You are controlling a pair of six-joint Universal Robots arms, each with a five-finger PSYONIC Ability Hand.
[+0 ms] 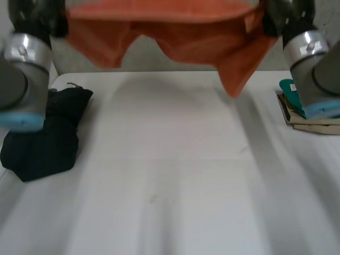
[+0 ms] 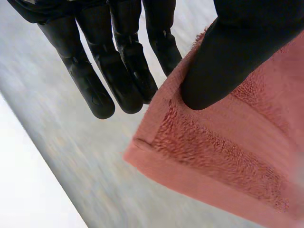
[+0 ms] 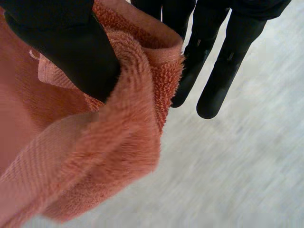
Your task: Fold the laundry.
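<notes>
- The orange towel [image 1: 175, 32] hangs in the air above the white table [image 1: 175, 175], stretched between both hands (its longest flap droops near the right arm).
- Left hand [image 2: 223, 61]: the thumb pins a towel corner against straight fingers [image 2: 90, 80].
- Right hand [image 3: 61, 47]: the thumb clamps the bunched towel edge against its fingers [image 3: 223, 71].
- A crumpled black garment [image 1: 48, 138] lies by the left arm, and a folded stack [image 1: 311, 119] by the right arm.

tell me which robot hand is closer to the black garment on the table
Left. The left robot hand pinches an orange towel corner, raised on the black garment side; the right robot hand pinches the opposite corner, across the table.
</notes>
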